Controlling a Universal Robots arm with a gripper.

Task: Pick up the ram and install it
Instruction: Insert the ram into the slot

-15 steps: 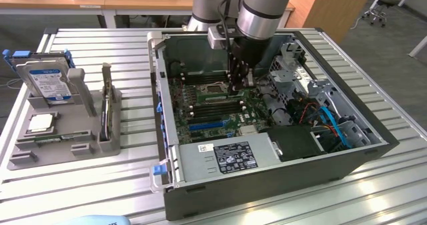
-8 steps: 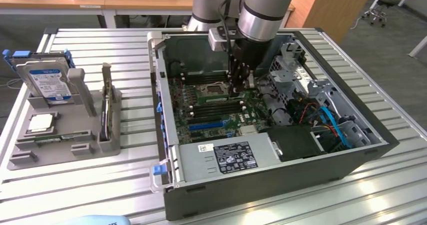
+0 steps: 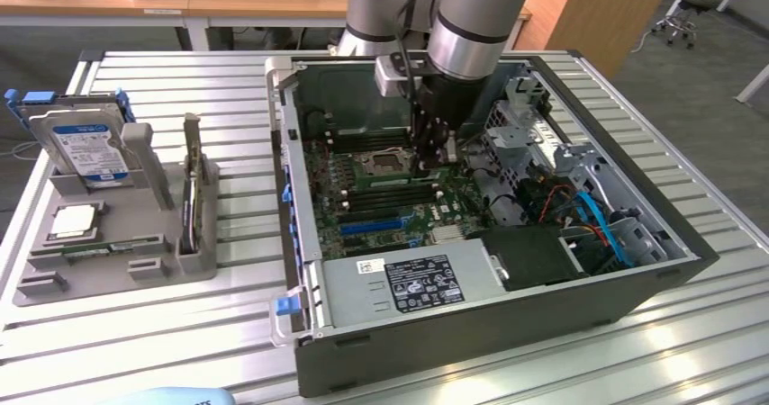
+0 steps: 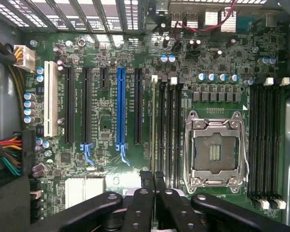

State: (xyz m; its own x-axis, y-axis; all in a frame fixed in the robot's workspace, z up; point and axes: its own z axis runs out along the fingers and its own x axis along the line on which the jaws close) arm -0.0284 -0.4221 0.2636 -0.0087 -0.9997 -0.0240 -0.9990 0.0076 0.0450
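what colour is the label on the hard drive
Mostly blue. The hard drive shows best in the exterior view.

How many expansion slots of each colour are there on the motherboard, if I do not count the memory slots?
White slot: 1
Blue slot: 1
Black slots: 4, one of them short
Total: 6
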